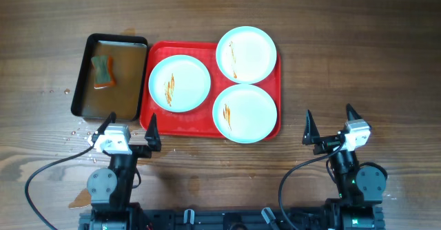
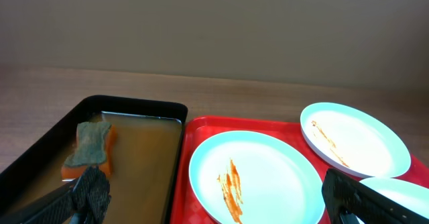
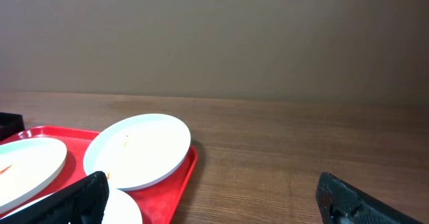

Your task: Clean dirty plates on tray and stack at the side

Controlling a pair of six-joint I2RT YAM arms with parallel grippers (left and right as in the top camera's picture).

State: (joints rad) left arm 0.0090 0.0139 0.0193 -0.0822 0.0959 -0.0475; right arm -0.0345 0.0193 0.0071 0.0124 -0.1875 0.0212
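Three pale plates lie on the red tray (image 1: 156, 122): one on the left (image 1: 179, 83), one at the far right (image 1: 246, 54) and one at the near right (image 1: 244, 113). Each carries an orange-brown sauce streak. My left gripper (image 1: 129, 124) hovers open just in front of the tray's near left corner, holding nothing. In the left wrist view the left gripper (image 2: 218, 198) frames the left plate (image 2: 261, 163), with the far plate (image 2: 362, 140) beyond. My right gripper (image 1: 329, 120) is open and empty over bare wood, right of the tray. The right wrist view shows the right gripper (image 3: 214, 200) with the plates off to its left.
A black pan (image 1: 81, 85) of brownish liquid sits against the tray's left side, with an orange-and-green sponge (image 1: 103, 71) soaking in it. Water droplets (image 1: 74, 131) speckle the wood near the pan's front corner. Bare wooden table (image 1: 358, 58) stretches right of the tray.
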